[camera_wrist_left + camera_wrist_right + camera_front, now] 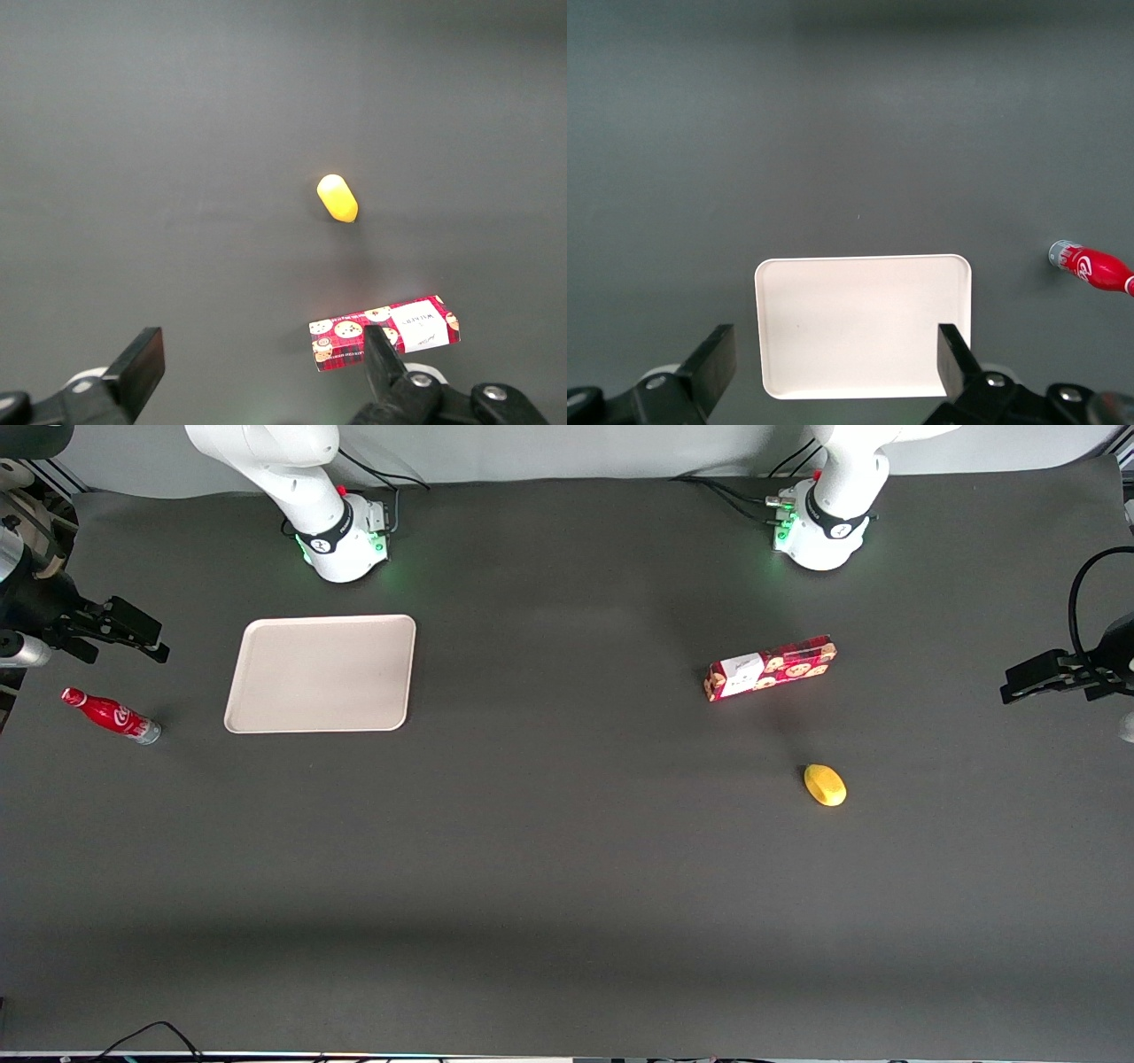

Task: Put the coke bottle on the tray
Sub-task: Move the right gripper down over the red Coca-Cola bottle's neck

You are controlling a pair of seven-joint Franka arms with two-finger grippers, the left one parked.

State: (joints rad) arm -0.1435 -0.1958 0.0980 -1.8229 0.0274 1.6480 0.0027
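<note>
The coke bottle [111, 716] is small, slim and red with a white logo and a silvery base. It lies on its side on the dark table at the working arm's end, and also shows in the right wrist view [1094, 268]. The tray [321, 674] is flat, beige and empty, beside the bottle and near the working arm's base. My right gripper [151, 638] hangs above the table, a little farther from the front camera than the bottle, apart from it. It is open and empty, and in the wrist view [835, 341] its fingers frame the tray [864, 323].
A red cookie box [771, 667] lies toward the parked arm's end of the table. A yellow lemon-like object [825, 785] lies nearer to the front camera than the box. Both also show in the left wrist view, the box [385, 332] and the yellow object [337, 197].
</note>
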